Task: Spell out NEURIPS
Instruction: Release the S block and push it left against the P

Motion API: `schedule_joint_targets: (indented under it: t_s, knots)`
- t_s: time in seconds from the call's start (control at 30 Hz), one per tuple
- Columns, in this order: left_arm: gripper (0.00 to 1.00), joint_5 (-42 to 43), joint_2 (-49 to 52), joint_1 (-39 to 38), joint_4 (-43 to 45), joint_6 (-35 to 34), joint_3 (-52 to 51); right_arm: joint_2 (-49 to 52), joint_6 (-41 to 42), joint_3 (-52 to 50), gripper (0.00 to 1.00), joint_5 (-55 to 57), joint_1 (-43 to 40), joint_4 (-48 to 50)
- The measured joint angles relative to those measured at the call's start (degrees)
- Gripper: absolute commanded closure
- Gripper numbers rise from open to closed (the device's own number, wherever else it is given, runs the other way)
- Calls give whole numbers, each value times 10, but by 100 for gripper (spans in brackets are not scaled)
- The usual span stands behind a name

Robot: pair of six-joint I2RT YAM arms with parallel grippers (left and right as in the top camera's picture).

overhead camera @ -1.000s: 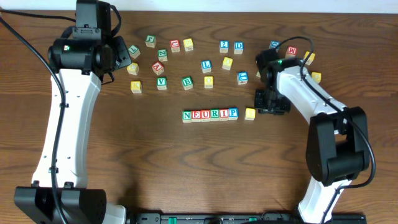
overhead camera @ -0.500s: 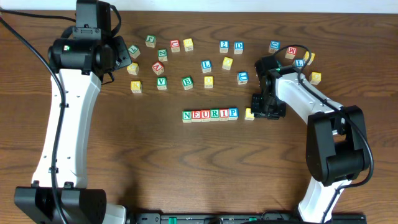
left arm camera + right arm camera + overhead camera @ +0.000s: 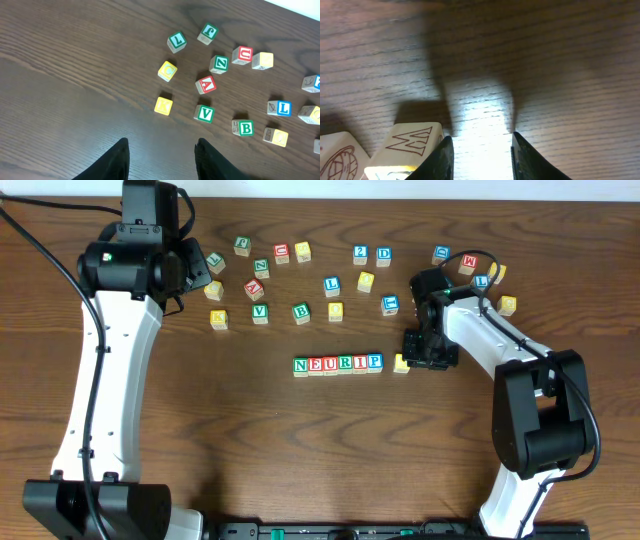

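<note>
six letters: the row [image 3: 337,364] reads n-e-u-r-i-p mid-desk [image 3: 300,450], its blocks edge to edge.
seventh block: a yellow block [image 3: 401,363] lies just right of the p, a little skewed; whether it touches the p is not clear from overhead.
right gripper: the right gripper [image 3: 418,356] sits low at that block's right side, jaws moderately apart with only bare wood between them; it holds nothing.
left gripper: the left gripper [image 3: 161,161] hangs open and empty at far left, near the spare blocks [image 3: 205,114].
step in hand: seating the last letter, as i read it.
doing it well: nudge the yellow block leftward gently and square-on, so it meets the p without shoving the row or twisting; confirm the top face reads s.
wrist-only detail: the right wrist view shows the yellow block [image 3: 412,145] outside the fingers [image 3: 445,155], just beside the one at the picture's left, with a w-like mark on one face and another block [image 3: 340,157] beyond it.
overhead-only detail: the whole word and its alignment; the yellow block's top letter is too small to read.
</note>
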Motion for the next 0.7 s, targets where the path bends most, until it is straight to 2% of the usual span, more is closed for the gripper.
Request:
schedule_joint_targets:
  t_s: [0.7]
  knots:
    - [58, 0, 0, 0, 0, 0, 0, 0, -8, 0, 68, -6, 19, 28]
